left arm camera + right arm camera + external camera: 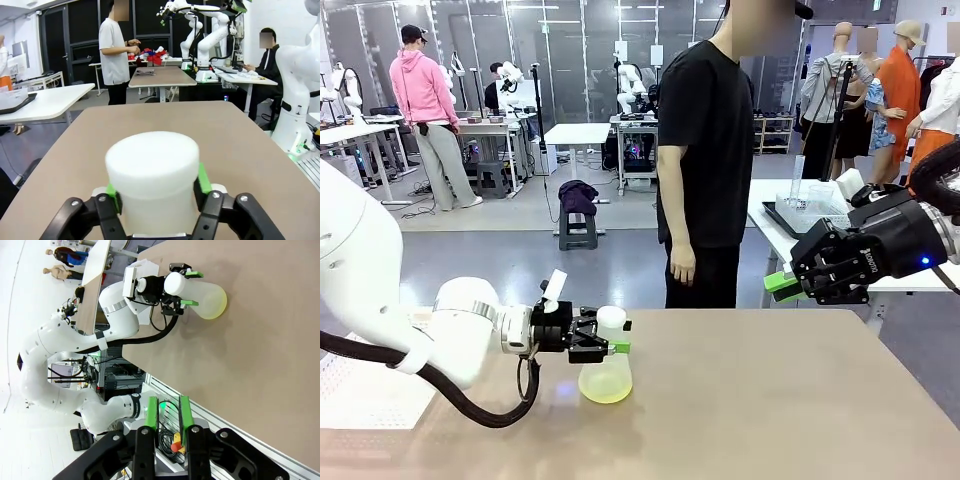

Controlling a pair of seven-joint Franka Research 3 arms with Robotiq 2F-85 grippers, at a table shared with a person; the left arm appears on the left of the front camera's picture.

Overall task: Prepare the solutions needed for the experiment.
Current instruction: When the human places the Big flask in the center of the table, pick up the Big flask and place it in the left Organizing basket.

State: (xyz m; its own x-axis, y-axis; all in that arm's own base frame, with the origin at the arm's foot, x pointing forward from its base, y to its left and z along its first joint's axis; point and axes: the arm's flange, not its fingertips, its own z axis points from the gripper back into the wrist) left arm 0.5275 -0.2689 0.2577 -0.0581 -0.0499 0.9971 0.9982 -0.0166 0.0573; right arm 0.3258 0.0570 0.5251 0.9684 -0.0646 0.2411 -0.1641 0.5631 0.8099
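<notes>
A see-through conical flask (605, 370) with a white cap (152, 165) stands on the tan table (770, 400), left of the middle. The solution (605, 390), a shallow pale yellow-green layer, lies in its bottom and also shows as the solution (217, 302) in the right wrist view. My left gripper (618, 337) comes in level from the left and is shut on the flask's capped neck, green pads (203, 178) pressed on either side. My right gripper (782, 287) hovers above the table's far right edge, its fingers (185, 412) parallel with a narrow gap and nothing between them.
A person in black (705, 150) stands at the far side of the table, hands down. Behind on the right, a white table carries a dark tray (800, 215) with clear labware. The tan top to the right of the flask is bare.
</notes>
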